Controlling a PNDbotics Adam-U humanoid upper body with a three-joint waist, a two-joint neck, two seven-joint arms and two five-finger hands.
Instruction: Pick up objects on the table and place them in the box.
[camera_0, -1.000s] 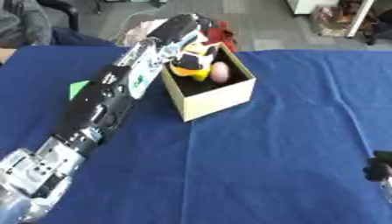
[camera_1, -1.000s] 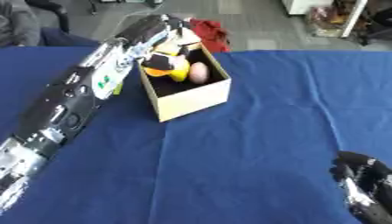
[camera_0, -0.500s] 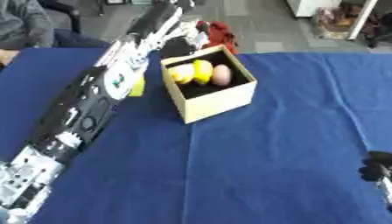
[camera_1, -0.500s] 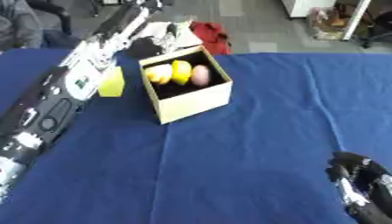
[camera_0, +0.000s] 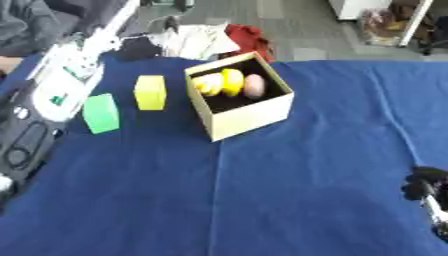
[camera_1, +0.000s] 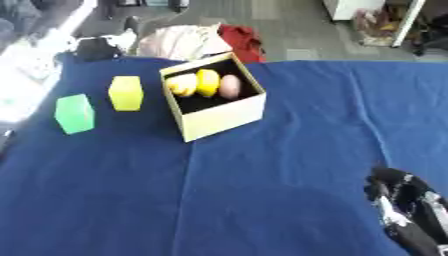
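Note:
An open cardboard box (camera_0: 249, 112) stands on the blue table, left of the middle. Inside it lie yellow objects (camera_0: 219, 82) and a pinkish egg shape (camera_0: 255, 86). Left of the box stand a yellow block (camera_0: 150, 92) and a green block (camera_0: 101, 113). My left arm (camera_0: 61, 85) runs up the left edge. Its dark hand (camera_0: 140, 48) shows blurred near the table's back edge, well clear of the box. My right hand (camera_1: 401, 196) hovers open in the lower right corner, fingers level, holding nothing.
The blue cloth (camera_0: 289, 190) covers the whole table. A white cloth (camera_0: 197, 40) and a red bundle (camera_0: 248, 37) lie just past the far edge behind the box. A dark sleeve (camera_0: 26, 25) shows at the top left.
My left arm has swung from over the box to the left and back, leaving a yellow object in the box. The yellow and green blocks now show. The right hand stays put.

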